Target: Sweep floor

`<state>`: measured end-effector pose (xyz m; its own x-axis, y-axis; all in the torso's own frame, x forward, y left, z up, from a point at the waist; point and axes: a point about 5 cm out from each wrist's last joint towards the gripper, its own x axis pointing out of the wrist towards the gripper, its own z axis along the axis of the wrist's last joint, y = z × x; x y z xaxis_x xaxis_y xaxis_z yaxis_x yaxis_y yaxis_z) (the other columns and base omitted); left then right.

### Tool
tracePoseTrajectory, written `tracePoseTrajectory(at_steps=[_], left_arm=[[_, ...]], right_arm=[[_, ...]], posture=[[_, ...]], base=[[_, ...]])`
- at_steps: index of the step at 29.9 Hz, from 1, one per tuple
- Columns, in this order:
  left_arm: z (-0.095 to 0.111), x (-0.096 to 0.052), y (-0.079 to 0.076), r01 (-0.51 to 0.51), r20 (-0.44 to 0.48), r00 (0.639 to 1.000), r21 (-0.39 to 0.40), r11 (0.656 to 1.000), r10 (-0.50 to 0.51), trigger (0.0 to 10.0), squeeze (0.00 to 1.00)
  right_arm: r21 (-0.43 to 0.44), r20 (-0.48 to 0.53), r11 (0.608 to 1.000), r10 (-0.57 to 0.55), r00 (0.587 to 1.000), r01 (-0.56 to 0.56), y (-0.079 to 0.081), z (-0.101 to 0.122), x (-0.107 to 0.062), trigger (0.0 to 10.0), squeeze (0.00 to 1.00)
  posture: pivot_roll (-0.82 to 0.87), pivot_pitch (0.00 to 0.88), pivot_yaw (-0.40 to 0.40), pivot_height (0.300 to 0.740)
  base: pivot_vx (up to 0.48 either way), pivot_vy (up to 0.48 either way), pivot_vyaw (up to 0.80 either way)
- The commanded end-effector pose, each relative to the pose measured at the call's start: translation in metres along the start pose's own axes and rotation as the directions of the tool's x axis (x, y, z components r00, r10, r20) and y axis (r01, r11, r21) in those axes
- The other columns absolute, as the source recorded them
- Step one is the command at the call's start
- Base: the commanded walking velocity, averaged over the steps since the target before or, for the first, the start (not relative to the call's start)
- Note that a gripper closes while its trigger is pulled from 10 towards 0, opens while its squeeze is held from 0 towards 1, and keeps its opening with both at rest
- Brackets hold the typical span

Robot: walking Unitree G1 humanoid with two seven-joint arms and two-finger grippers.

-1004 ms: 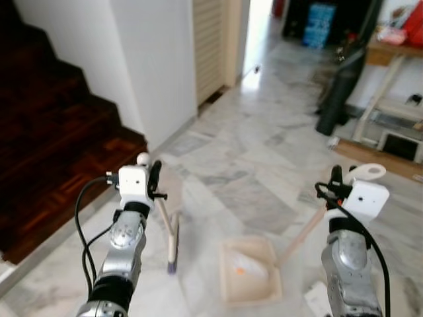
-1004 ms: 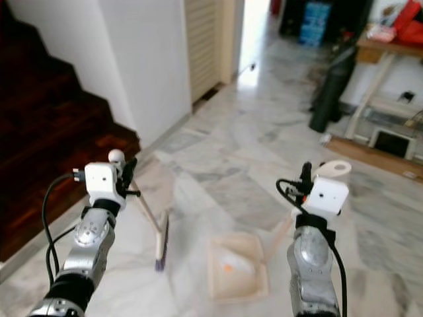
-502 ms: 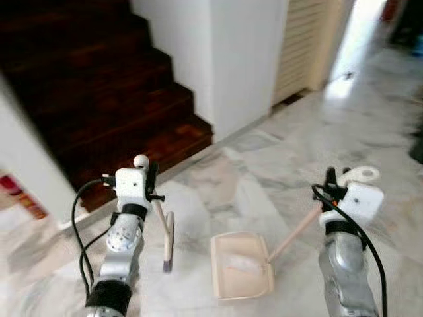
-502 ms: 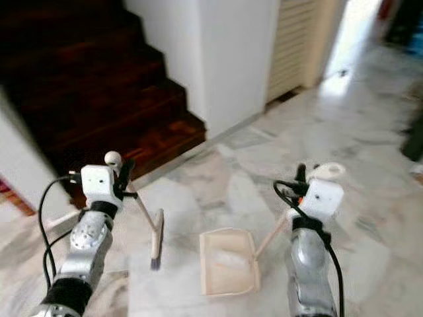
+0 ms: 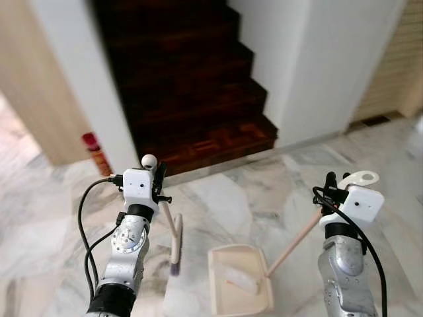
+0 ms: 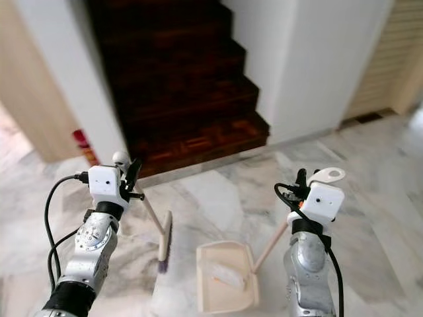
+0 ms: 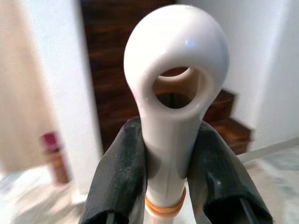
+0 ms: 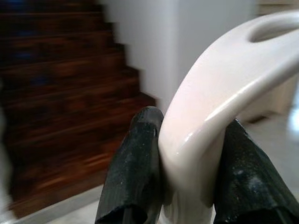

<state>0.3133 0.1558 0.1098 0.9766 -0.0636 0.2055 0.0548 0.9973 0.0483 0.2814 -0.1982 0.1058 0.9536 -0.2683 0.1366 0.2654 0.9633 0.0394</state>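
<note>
From the left eye I'm seeing my left gripper clamping the top of the broom handle; the shaft is slanting down toward 5 o'clock, and the brush head is sitting on the marble floor just left of the dustpan. My right gripper is gripping the dustpan's handle, which is running down toward 7 o'clock to the pan lying flat between my arms. A pale scrap is lying in the pan. The broom head's long axis is lying roughly parallel to the pan's left wall, and I'm turning left with the broom and pan. Dark stairs are rising at 12 o'clock, a red can is standing at 10 o'clock by the wall.

Left wrist: both fingers are pinching the handle below its hanging loop.

Right wrist: fingers are squeezing the curved dustpan grip.
</note>
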Motion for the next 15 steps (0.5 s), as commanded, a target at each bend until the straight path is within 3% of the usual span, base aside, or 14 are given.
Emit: tracePoseTrajectory(at_steps=[1,3,15], left_arm=[[0.0105,0.0047,-0.0006,0.009,0.04,0.999,0.02,1.0,-0.01,10.0,0.0],[0.0107,0.0047,-0.0022,0.014,0.039,0.999,0.019,1.0,-0.015,10.0,0.0],[0.0115,0.0034,-0.0053,0.021,0.031,0.999,0.01,1.0,-0.021,10.0,0.0]], right_arm=[[0.023,0.057,1.0,-0.002,0.998,0.001,0.0006,0.0137,0.0036,10.0,0.0],[0.032,0.052,0.999,-0.004,0.999,0.003,0.0005,0.0131,0.0035,10.0,0.0],[0.061,0.032,0.998,-0.021,0.999,0.019,-0.0024,0.0122,0.007,10.0,0.0]], posture=[[-0.04,0.0,0.003,0.74],[-0.04,0.0,0.002,0.74],[-0.03,0.0,-0.004,0.74]], base=[[0.0,0.0,0.8],[0.0,0.0,0.6],[0.0,0.042,0.0]])
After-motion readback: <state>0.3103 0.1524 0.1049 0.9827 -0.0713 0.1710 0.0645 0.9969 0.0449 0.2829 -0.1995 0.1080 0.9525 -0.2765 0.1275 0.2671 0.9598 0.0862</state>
